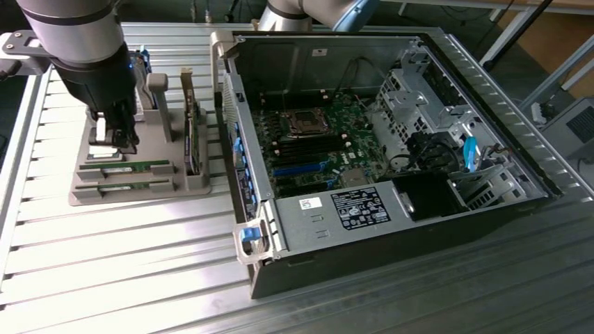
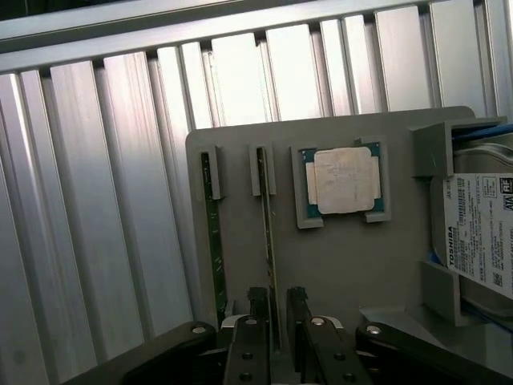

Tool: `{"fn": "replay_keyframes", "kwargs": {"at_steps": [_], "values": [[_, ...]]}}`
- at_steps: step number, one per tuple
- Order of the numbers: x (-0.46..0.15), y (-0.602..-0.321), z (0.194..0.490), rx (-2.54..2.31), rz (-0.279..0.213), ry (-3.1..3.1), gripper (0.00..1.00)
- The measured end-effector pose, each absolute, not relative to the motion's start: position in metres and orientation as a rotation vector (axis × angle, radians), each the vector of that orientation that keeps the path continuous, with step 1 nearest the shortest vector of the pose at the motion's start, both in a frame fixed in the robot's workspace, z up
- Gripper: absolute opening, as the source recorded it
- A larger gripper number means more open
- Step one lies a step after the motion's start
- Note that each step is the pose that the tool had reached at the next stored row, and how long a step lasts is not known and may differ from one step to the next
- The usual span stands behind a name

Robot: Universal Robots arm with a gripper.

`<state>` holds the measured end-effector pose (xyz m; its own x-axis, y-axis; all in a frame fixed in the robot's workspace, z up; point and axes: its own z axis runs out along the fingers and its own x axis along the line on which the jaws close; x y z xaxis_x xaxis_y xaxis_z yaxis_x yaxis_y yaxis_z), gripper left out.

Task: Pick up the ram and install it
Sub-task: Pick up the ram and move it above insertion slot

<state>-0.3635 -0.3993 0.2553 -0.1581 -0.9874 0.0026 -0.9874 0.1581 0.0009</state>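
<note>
Two ram sticks stand on edge in slots of the grey fixture (image 2: 353,273). In the wrist view, one ram stick (image 2: 269,241) runs between my gripper's (image 2: 277,325) two fingers, which stand apart on either side of it. The other ram stick (image 2: 212,233) stands one slot over, outside the fingers. In the exterior view my gripper (image 1: 113,142) hangs low over the fixture (image 1: 139,195) at the exterior view's left, just above the green ram sticks (image 1: 125,169). The gripper is open.
A square silver CPU (image 2: 345,180) and a labelled hard drive (image 2: 481,233) also rest on the fixture. An expansion card (image 1: 192,139) stands upright beside it. The open computer case (image 1: 371,229) with its motherboard (image 1: 320,142) lies at the exterior view's right, on a ribbed metal table (image 1: 111,278).
</note>
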Motion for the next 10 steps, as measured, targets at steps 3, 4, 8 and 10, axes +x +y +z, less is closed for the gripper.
{"fn": "replay_keyframes", "kwargs": {"at_steps": [3,4,8,10], "values": [[-0.3644,-0.3993,0.2529,2.037,0.002,-2.389,0.23],[-0.3645,-0.3993,0.252,2.037,0.002,-2.389,0.23],[-0.3645,-0.3993,0.2497,2.037,0.002,-2.389,0.23],[-0.365,-0.3992,0.2486,2.037,0.002,-2.389,0.23]]}}
